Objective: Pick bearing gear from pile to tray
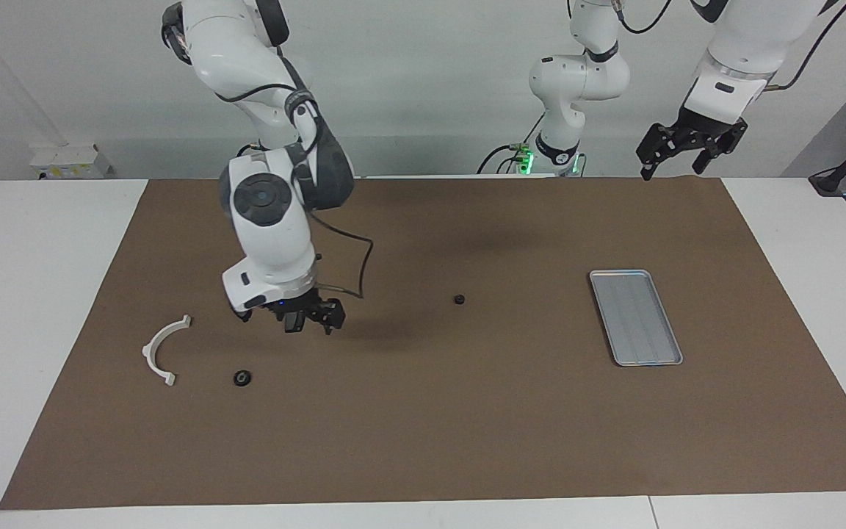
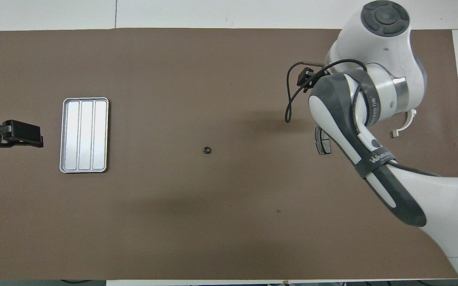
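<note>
Your right gripper (image 1: 311, 317), fingers apparently parted and empty, hangs beside the white bracket (image 1: 162, 350); descend squarely onto the bearing gear (image 1: 242, 378) near that bracket; the left gripper (image 1: 687, 150) is moving, open.

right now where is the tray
The tray lies flat on the brown mat toward the left arm's end of the table, apart from the loose parts; its nearest neighbour is a small black round piece near the mat's middle.
</note>
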`<action>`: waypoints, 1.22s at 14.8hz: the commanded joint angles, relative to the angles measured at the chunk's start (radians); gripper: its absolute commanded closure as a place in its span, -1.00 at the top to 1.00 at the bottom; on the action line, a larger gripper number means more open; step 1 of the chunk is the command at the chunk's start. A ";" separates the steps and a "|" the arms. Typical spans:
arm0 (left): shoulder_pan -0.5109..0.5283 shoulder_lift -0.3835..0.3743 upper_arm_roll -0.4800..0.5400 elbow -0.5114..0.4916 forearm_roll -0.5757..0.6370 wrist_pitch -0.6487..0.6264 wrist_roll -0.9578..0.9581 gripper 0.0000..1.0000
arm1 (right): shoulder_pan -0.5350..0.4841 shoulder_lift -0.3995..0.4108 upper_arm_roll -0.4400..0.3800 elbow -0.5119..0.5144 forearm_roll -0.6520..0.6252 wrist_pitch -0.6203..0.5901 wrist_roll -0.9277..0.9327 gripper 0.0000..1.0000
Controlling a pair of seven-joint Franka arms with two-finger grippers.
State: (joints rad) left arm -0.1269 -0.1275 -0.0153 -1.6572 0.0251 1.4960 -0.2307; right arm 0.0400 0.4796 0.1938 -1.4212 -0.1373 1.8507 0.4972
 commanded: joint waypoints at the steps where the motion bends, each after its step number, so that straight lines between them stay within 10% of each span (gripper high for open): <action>1: -0.040 -0.072 -0.002 -0.076 -0.008 -0.005 -0.064 1.00 | -0.092 -0.025 0.015 -0.089 -0.011 0.082 -0.135 1.00; 4: -0.043 -0.096 -0.020 -0.100 -0.019 0.018 -0.103 1.00 | -0.143 -0.033 0.013 -0.169 -0.015 0.174 -0.141 1.00; 9: -0.238 -0.109 -0.040 -0.456 -0.027 0.491 -0.300 1.00 | -0.196 0.033 0.010 -0.209 -0.016 0.306 -0.135 1.00; 18: -0.428 0.184 -0.035 -0.555 -0.004 0.866 -0.510 1.00 | -0.203 0.109 0.010 -0.208 -0.042 0.412 -0.075 1.00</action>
State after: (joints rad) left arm -0.5168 0.0237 -0.0689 -2.1981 0.0039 2.2992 -0.6995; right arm -0.1529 0.5828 0.1916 -1.6247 -0.1511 2.2308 0.3914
